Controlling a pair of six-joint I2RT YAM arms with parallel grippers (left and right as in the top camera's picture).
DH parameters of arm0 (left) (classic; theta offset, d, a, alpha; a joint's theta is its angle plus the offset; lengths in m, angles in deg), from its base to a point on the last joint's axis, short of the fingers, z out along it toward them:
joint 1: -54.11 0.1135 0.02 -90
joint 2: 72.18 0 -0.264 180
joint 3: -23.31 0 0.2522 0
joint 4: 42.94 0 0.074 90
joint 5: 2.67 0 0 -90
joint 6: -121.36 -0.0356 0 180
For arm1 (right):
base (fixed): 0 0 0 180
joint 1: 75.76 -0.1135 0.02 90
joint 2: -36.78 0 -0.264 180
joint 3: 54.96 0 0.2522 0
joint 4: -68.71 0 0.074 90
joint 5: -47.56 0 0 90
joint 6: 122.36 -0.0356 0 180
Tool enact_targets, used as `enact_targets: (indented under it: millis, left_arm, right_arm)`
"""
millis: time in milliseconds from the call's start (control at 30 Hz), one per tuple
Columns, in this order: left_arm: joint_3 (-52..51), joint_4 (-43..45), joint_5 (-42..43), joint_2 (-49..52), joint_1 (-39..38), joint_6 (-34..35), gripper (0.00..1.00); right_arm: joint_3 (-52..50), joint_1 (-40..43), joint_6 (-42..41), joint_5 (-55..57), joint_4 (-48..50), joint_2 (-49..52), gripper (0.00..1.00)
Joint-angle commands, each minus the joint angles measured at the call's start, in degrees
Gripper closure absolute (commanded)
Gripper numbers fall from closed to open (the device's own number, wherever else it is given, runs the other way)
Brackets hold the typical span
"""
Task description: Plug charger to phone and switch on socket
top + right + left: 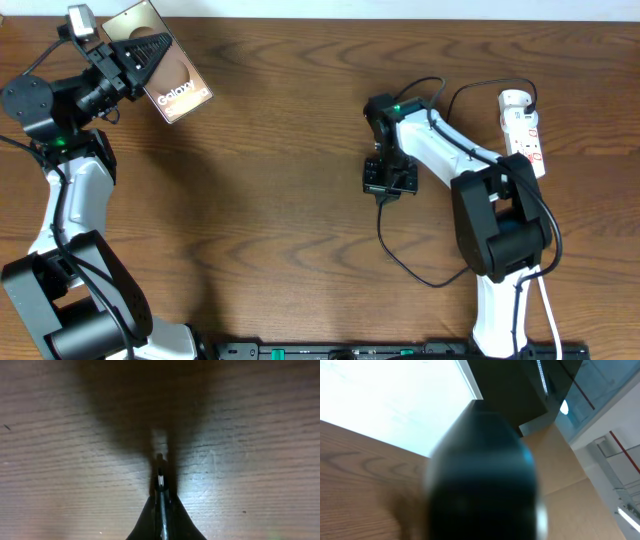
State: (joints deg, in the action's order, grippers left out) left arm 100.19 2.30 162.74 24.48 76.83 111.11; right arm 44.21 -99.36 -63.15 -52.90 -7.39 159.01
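Clasping phone (182,88), left pincer (155,48), charger (160,479), right pincer (388,188)

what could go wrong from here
The phone is pinched tilted in the left claw; it may slip when pushed. The right claw grips the charger by its thin tip, which could twist off line. Its slack loops beside the right arm and might snag.

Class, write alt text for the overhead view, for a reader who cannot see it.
The left gripper holds the phone at the top-left of the wooden table, while the right gripper near the centre pinches the charger, its cable trailing loose. The socket lies at the right edge.
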Motion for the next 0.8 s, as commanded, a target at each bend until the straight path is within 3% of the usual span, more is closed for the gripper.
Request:
enact_targets:
  millis: [0, 200, 333, 433, 600, 700, 767]
  left_arm:
    - [0.87, 0.92, 0.76, -1.18, -0.20, 0.52, 0.93]
    - [0.85, 0.92, 0.76, -1.18, -0.20, 0.52, 0.93]
    - [0.87, 0.92, 0.74, -1.18, -0.20, 0.52, 0.93]
    - [0.85, 0.92, 0.74, -1.18, -0.20, 0.50, 0.93]
    - [0.87, 0.92, 0.70, -1.18, -0.20, 0.52, 0.93]
    - [0.87, 0.92, 0.68, -1.18, -0.20, 0.52, 0.93]
    - [0.87, 0.92, 0.68, -1.18, -0.20, 0.85, 0.93]
  right_arm:
    - [-4.31, -0.72, -0.92, -0.76, 2.75, 0.68, 0.99]
    - [-4.15, -0.63, -1.53, -1.44, 3.89, 0.66, 0.99]
    - [2.01, 0.07, -0.90, -0.37, 2.43, 0.24, 0.99]
    - [9.51, 0.37, 4.04, -2.78, 1.70, -0.57, 0.99]
    - [19.89, 0.44, 20.48, -28.74, 3.98, -1.16, 0.99]
    - [20.81, 0.39, 29.97, -52.39, 7.15, -1.16, 0.99]
    - [20.74, 0.11, 34.80, -60.74, 7.30, -1.14, 0.99]
